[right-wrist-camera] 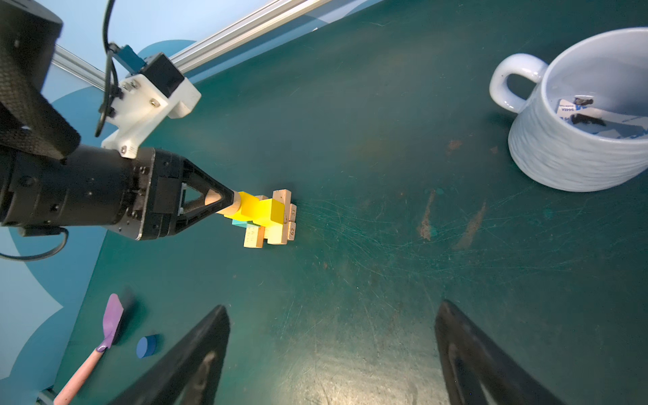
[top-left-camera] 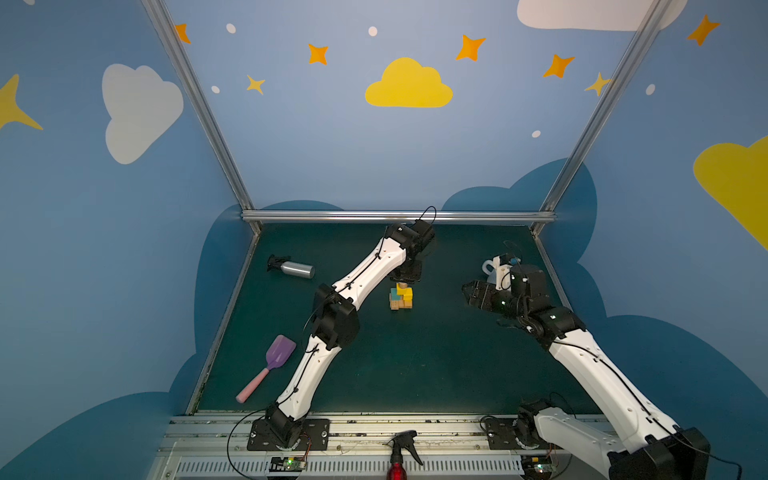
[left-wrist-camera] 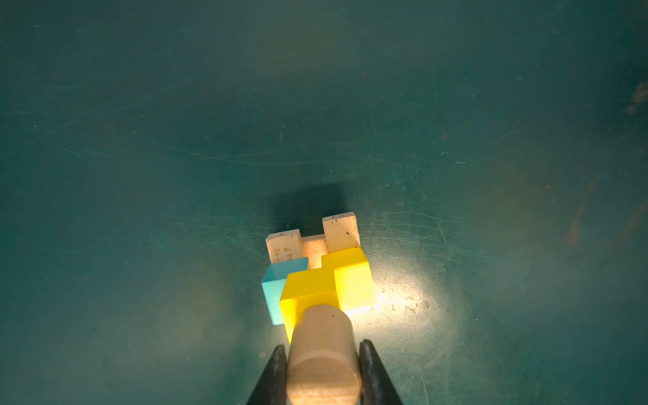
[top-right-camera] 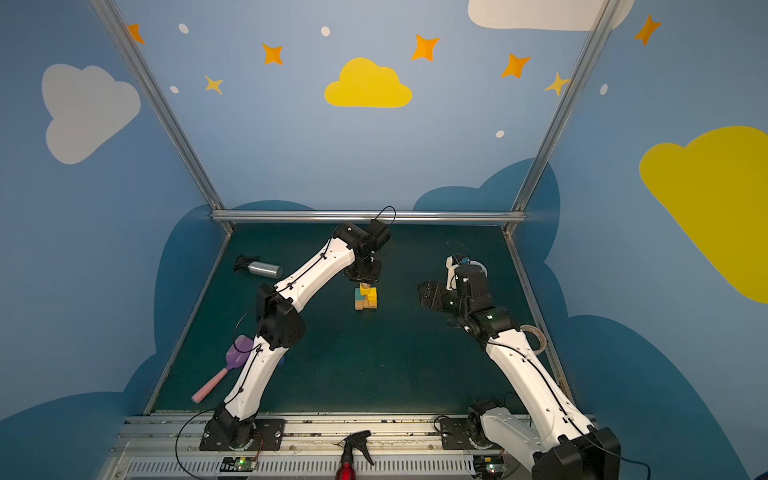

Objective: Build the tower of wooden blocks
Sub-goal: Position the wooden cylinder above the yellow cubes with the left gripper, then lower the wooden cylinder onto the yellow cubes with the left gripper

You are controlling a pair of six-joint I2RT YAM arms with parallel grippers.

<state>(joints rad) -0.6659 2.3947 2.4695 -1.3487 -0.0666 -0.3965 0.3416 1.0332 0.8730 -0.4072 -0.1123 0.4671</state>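
Observation:
The tower (top-left-camera: 401, 297) (top-right-camera: 365, 297) stands mid-table: tan planks (left-wrist-camera: 284, 245) at the base, then a teal cube (left-wrist-camera: 275, 287) and two yellow cubes (left-wrist-camera: 352, 277). My left gripper (left-wrist-camera: 322, 345) (top-left-camera: 405, 278) points straight down over it, shut on a tan cylinder (left-wrist-camera: 322, 354) whose lower end meets the upper yellow cube (right-wrist-camera: 250, 207). My right gripper (right-wrist-camera: 333, 306) (top-left-camera: 469, 291) hovers open and empty to the right of the tower. A blue cylinder (right-wrist-camera: 146, 346) lies on the mat beside the spatula, under the left arm.
A pale mug (right-wrist-camera: 575, 140) (top-left-camera: 490, 266) stands at the back right behind my right wrist. A silver spray bottle (top-left-camera: 291, 268) lies at the back left. A purple and pink spatula (top-left-camera: 270, 365) lies front left. A red spray bottle (top-left-camera: 399, 457) stands at the front rail.

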